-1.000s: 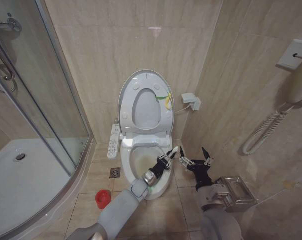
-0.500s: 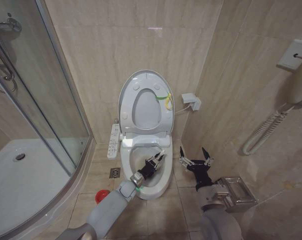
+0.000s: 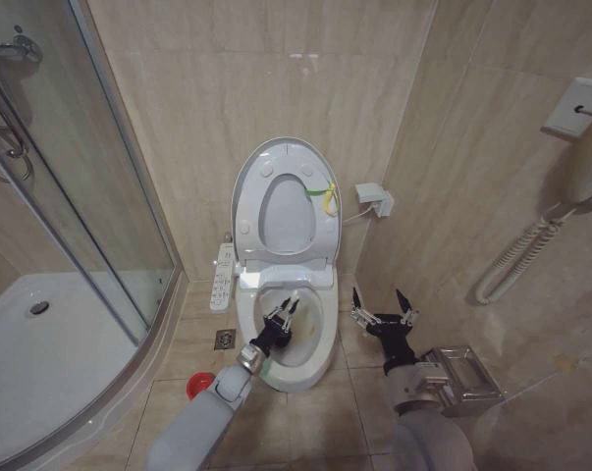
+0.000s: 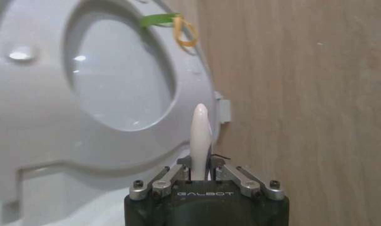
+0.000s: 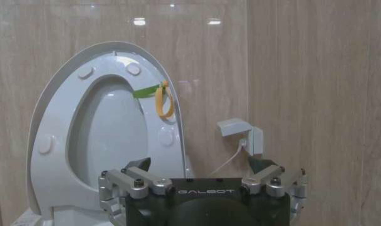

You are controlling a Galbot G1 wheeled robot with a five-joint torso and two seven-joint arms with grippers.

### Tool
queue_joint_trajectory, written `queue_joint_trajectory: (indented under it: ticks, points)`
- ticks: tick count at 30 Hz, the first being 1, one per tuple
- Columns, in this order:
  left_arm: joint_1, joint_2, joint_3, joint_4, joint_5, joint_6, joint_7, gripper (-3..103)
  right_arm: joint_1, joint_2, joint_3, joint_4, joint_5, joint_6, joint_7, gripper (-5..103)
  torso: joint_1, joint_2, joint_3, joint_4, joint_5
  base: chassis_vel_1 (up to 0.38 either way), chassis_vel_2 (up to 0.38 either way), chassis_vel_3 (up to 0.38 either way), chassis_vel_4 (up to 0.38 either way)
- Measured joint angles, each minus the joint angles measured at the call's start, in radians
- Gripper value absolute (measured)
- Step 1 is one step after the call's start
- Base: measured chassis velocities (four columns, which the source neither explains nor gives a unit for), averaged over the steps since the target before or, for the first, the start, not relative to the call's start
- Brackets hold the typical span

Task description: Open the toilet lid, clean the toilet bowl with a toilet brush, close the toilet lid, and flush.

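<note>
Tiled corner, toilet lid (image 3: 282,163) upright.

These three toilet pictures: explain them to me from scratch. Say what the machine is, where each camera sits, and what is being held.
It is a wheeled robot with two arms. The wide picture comes from its head; the other two come from cameras on its wrists. The toilet lid stands raised against the wall, above the stained toilet bowl. The left gripper reaches over the bowl, its fingers shut on the toilet brush by its white handle. The right gripper waits open beside the bowl. A red holder sits on the floor.
</note>
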Motion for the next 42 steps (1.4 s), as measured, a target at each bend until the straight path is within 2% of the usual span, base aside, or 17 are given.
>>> queue_joint_trajectory:
  ticks: [4,5,6,8,9,12,13,15,22,29,34,42]
  points:
    - [0.042,0.024,-0.009,-0.065,-0.091,0.042,-0.008,19,0.000,0.000,0.000,0.000,0.000,0.000,0.000,100,0.000,0.000,0.000,-0.0001,-0.0001,0.000,0.000,0.000,0.000]
    - [0.042,0.024,-0.009,-0.065,-0.091,0.042,-0.008,19,0.000,0.000,0.000,0.000,0.000,0.000,0.000,100,0.000,0.000,0.000,-0.0001,-0.0001,0.000,0.000,0.000,0.000]
    - [0.052,0.034,-0.002,-0.086,-0.132,0.056,-0.002,19,0.000,0.000,0.000,0.000,0.000,0.000,0.000,100,0.000,0.000,0.000,0.0000,0.0000,0.000,0.000,0.000,0.000]
    - [0.057,0.043,0.013,-0.103,-0.205,0.060,0.030,19,0.000,0.000,0.000,0.000,0.000,0.000,0.000,100,0.000,0.000,0.000,0.0001,0.0000,0.000,0.000,0.000,0.000]
    - [0.057,0.043,0.013,-0.103,-0.205,0.060,0.030,19,0.000,0.000,0.000,0.000,0.000,0.000,0.000,100,0.000,0.000,0.000,0.0001,0.0000,0.000,0.000,0.000,0.000]
    - [0.036,0.038,0.034,-0.097,-0.278,0.039,0.108,19,0.000,0.000,0.000,0.000,0.000,0.000,0.000,100,0.000,0.000,0.000,0.0000,0.0001,0.000,0.000,0.000,0.000]
    - [0.036,0.038,0.034,-0.097,-0.278,0.039,0.108,19,0.000,0.000,0.000,0.000,0.000,0.000,0.000,100,0.000,0.000,0.000,0.0000,0.0001,0.000,0.000,0.000,0.000]
    - [0.014,0.026,0.048,-0.092,-0.302,0.027,0.150,19,0.000,0.000,0.000,0.000,0.000,0.000,0.000,100,0.000,0.000,0.000,-0.0002,0.0001,0.000,0.000,0.000,0.000]
    - [-0.058,-0.011,0.074,-0.055,-0.298,-0.002,0.198,19,0.000,0.000,0.000,0.000,0.000,0.000,0.000,100,0.000,0.000,0.000,-0.0003,0.0001,0.000,0.000,0.000,0.000]
    - [-0.115,-0.029,0.110,0.055,-0.324,-0.007,0.263,19,0.000,0.000,0.000,0.000,0.000,0.000,0.000,100,0.000,0.000,0.000,-0.0001,0.0002,0.000,0.000,0.000,0.000]
    - [-0.121,-0.029,0.116,0.137,-0.325,0.006,0.285,19,0.000,0.000,0.000,0.000,0.000,0.000,0.000,100,0.000,0.000,0.000,0.0000,0.0001,0.000,0.000,0.000,0.000]
    - [-0.125,-0.025,0.096,0.171,-0.271,0.016,0.288,19,0.000,0.000,0.000,0.000,0.000,0.000,0.000,100,0.000,0.000,0.000,0.0000,-0.0001,0.000,0.000,0.000,0.000]
